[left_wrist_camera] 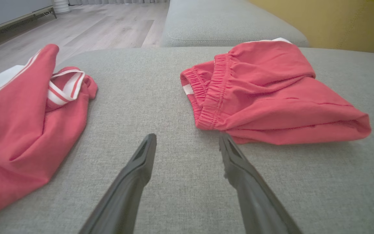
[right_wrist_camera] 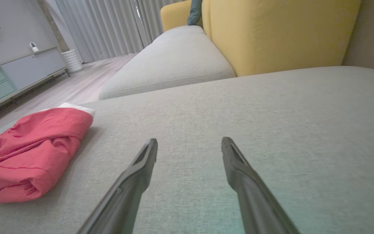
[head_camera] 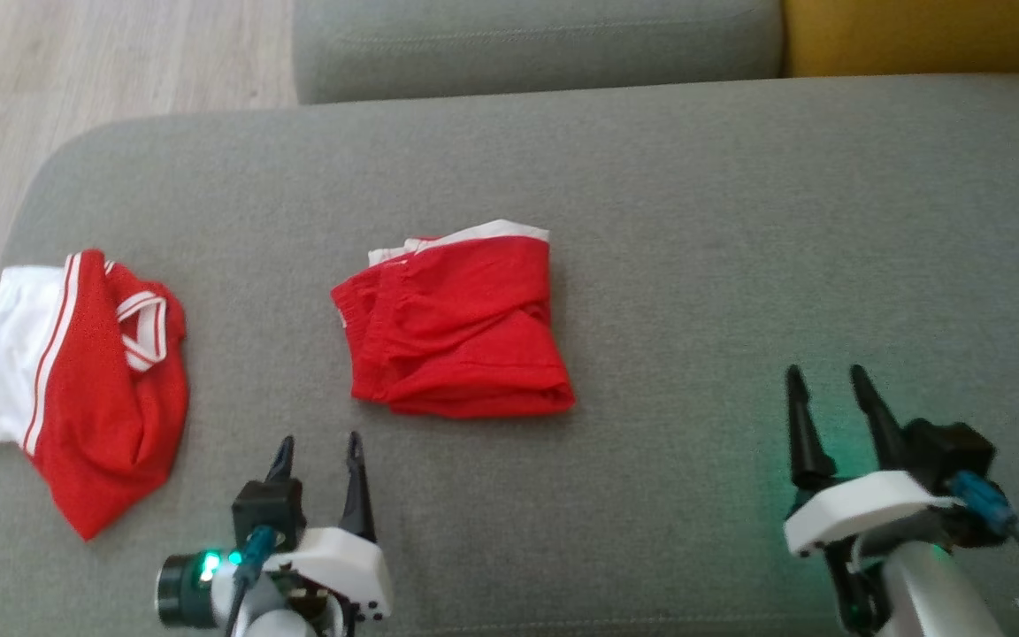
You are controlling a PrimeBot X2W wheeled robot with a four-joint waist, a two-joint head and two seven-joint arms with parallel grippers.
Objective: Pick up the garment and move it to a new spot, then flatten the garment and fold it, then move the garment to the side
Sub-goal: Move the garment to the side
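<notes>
A pair of red shorts, the garment [head_camera: 456,323] [left_wrist_camera: 271,97] [right_wrist_camera: 31,152], lies folded in the middle of the grey sofa seat [head_camera: 739,221], with a white edge at its far side. Farther left lies a red and white shirt [head_camera: 76,372] [left_wrist_camera: 21,120], loosely folded. My left gripper [head_camera: 321,451] [left_wrist_camera: 187,139] hovers open just in front of the shorts, its right fingertip close to their near corner, nothing between the fingers. Well to the right of the shorts, my right gripper [head_camera: 823,376] [right_wrist_camera: 189,143] stands open over bare cushion.
A second grey cushion [head_camera: 536,44] and a yellow backrest [head_camera: 925,35] lie beyond the seat. Wooden floor [head_camera: 76,71] runs off the sofa's left edge. A low cabinet [right_wrist_camera: 15,74] and curtains [right_wrist_camera: 109,29] stand across the room.
</notes>
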